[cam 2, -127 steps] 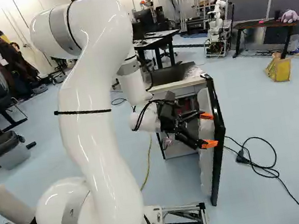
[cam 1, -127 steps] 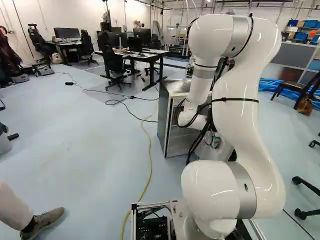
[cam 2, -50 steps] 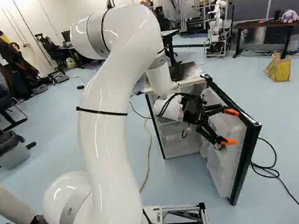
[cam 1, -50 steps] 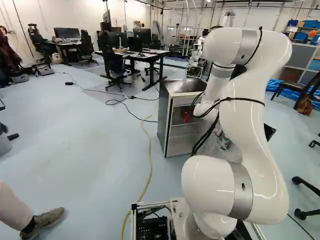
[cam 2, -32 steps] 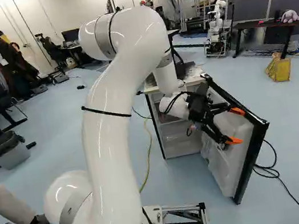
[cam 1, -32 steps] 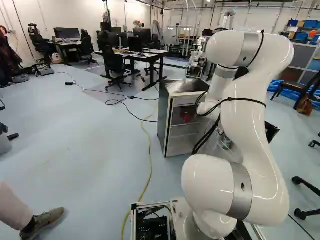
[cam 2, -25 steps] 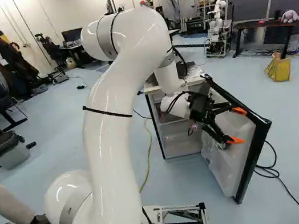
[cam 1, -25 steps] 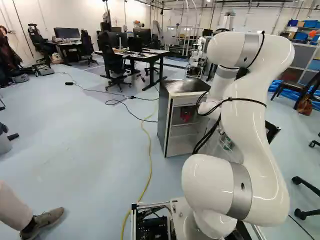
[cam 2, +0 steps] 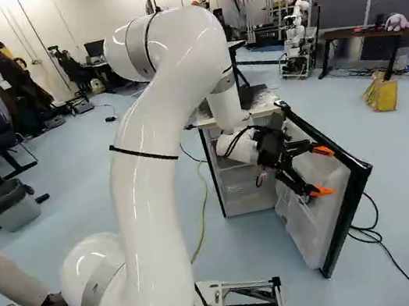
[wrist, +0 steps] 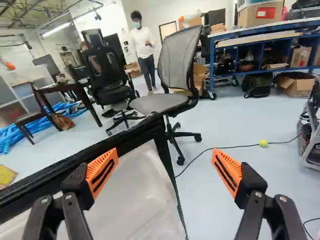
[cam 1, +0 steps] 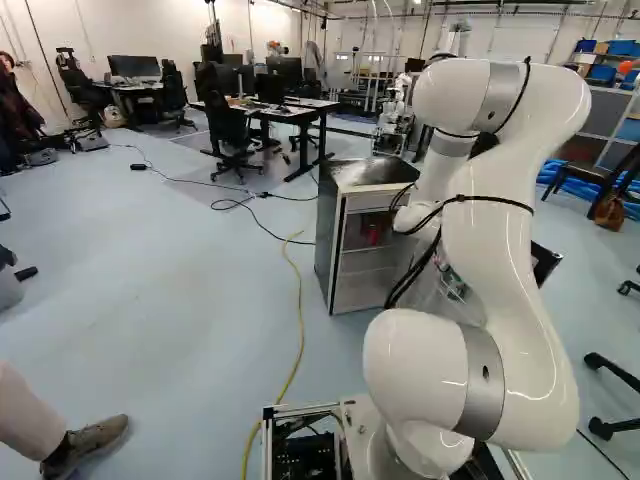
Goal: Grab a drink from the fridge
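Observation:
In the right base view my gripper (cam 2: 322, 171) stands at the inner face of the fridge door (cam 2: 322, 211), its orange pads spread apart with no drink between them. The small fridge (cam 1: 371, 178) has its door swung wide, and its shelves face the base. Something red (cam 1: 375, 234) sits on an upper shelf in the left base view; what it is I cannot tell. Seen from the wrist, my gripper (wrist: 165, 167) is open, and the white door liner (wrist: 142, 192) with its black edge lies beyond and between the fingers. Whether a finger touches the door I cannot tell.
Behind the fridge stand desks (cam 1: 300, 112) and office chairs. A yellow cable (cam 1: 298, 325) runs along the floor left of the fridge, a black cable (cam 2: 376, 229) right of the door. Another robot (cam 2: 297, 37) stands far back. A person's shoe (cam 1: 88, 445) is at the left.
Over the earlier frames my arm has swung to the right, and the fridge door has opened wider along with the gripper. In the last half second the arm shifted only slightly. The base stays put.

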Available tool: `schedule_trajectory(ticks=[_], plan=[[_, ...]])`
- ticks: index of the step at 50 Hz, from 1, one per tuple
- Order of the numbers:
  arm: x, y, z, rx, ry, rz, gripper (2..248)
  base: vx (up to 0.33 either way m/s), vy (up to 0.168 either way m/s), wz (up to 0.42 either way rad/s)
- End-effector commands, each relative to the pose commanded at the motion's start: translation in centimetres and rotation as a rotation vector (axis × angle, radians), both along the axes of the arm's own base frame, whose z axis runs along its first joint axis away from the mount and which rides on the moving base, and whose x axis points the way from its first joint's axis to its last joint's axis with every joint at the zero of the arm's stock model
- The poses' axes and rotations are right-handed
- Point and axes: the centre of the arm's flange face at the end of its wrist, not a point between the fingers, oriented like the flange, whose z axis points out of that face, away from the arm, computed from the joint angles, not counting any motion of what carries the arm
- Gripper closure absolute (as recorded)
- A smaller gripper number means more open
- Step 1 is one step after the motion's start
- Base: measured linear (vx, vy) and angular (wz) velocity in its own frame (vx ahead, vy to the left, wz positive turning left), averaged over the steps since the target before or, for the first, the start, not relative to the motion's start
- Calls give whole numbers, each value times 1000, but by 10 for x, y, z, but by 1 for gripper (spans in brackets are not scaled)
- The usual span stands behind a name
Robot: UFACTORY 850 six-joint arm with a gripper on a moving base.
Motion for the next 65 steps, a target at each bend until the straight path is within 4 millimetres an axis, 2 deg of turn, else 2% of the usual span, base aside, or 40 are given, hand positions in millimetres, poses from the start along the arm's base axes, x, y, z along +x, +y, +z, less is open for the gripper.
schedule_trajectory(ticks=[65], plan=[[-19,73,14,-32,148,749,3,0,0,0]])
